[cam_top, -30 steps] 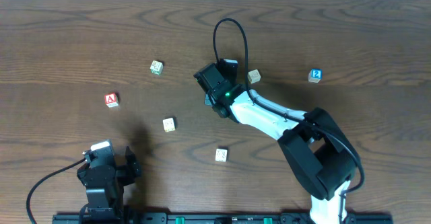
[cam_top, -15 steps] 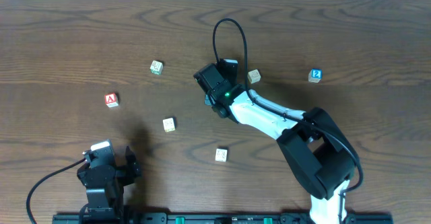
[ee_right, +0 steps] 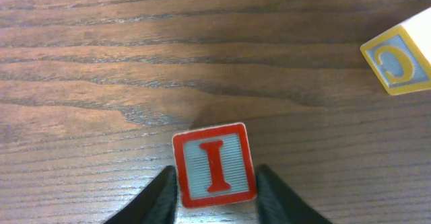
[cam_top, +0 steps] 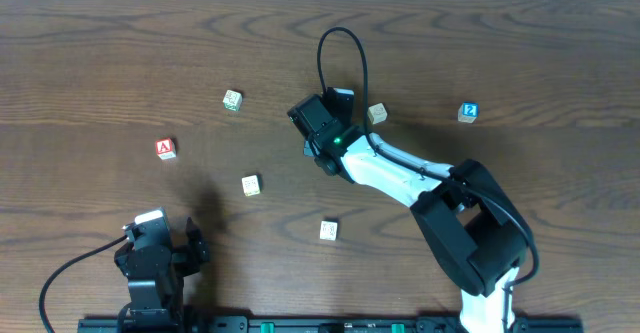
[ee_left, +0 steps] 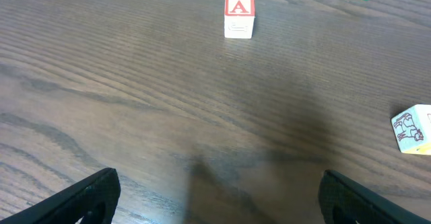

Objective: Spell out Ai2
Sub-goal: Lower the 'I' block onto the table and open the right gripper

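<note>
Red I block (ee_right: 214, 165) between the right hand's (ee_right: 217, 185) opening fingers; left hand (ee_left: 219, 200) spread wide, A block (ee_left: 239, 17) ahead.

Three letter blocks are spotted, scattered across the table (cam_top: 100, 63).

The A block (cam_top: 166, 149) is seen lying flat on the left side, a red A in a red frame on its white top face and a pale side face turned to the near edge. The 2 block (cam_top: 468, 112) is found well apart from it, far over on the right, with a white 2 on a blue top. The I block (ee_right: 214, 165) is caught in the right wrist view: a red I on a ribbed grey-blue face with a red border, turned slightly askew, resting on the wood and between the right pincer's opening fingers.
</note>
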